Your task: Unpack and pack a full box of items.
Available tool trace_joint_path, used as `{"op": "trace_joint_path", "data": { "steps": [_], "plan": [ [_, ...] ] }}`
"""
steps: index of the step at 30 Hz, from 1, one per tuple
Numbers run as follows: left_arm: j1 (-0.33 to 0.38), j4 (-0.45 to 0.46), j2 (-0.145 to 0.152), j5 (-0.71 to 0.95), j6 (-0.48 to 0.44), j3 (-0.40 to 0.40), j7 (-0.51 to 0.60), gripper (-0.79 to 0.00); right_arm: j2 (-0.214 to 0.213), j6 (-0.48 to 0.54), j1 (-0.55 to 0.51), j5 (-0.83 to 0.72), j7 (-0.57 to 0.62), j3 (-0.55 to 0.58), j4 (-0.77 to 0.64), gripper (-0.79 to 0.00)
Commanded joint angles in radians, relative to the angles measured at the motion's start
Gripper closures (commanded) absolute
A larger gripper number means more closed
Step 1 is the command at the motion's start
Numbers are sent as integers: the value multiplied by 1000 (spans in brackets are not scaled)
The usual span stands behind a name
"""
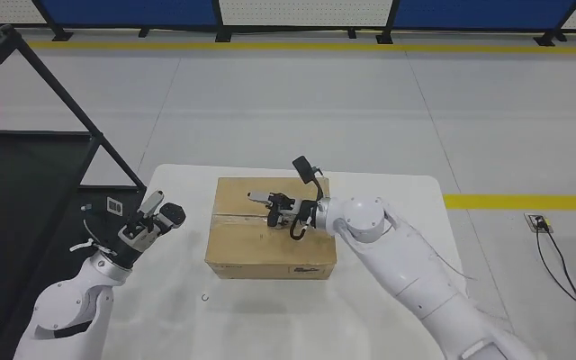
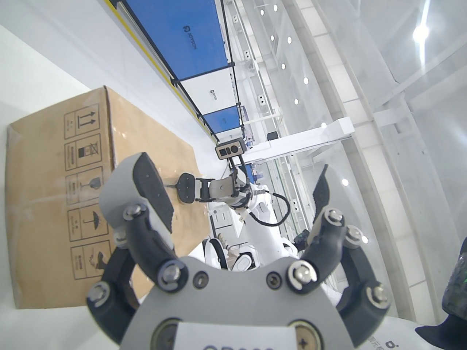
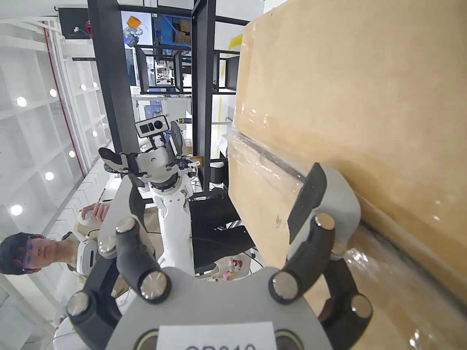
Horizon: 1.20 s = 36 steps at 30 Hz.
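Note:
A closed cardboard box (image 1: 270,236) stands in the middle of the white table (image 1: 387,306). Clear tape (image 3: 270,158) runs along its top seam. My right gripper (image 1: 267,200) lies over the box top, open, with one fingertip (image 3: 313,198) resting beside the taped seam of the box (image 3: 346,85); nothing is between its fingers. My left gripper (image 1: 164,208) hangs above the table to the left of the box, open and empty. In the left wrist view, my left gripper (image 2: 237,191) faces the box side (image 2: 54,191) printed with handling symbols, and the right gripper (image 2: 186,188) shows on the lid.
A black metal frame (image 1: 63,135) stands off the table's left side. A small camera is mounted on the left arm, and a tiny ring-like object (image 1: 206,296) sits on the table in front of the box. A yellow line (image 1: 504,202) marks the floor.

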State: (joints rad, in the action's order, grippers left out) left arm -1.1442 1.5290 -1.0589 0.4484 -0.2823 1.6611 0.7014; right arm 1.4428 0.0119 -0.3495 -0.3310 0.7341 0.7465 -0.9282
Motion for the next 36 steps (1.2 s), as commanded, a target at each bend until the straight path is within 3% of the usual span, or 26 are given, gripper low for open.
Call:
{"op": "trace_joint_path", "data": {
  "steps": [1, 27, 36],
  "plan": [
    [-20, 10, 1, 8, -6, 13, 0, -785, 15, 9, 7, -11, -21, -14, 16, -785],
    [-166, 15, 8, 113, -98, 153, -12, -785, 228, 84, 105, -110, -89, -160, 255, -785],
    [-159, 13, 9, 107, -87, 139, 16, -785, 261, 154, 127, -111, -85, -140, 326, -785]
  ]
}}
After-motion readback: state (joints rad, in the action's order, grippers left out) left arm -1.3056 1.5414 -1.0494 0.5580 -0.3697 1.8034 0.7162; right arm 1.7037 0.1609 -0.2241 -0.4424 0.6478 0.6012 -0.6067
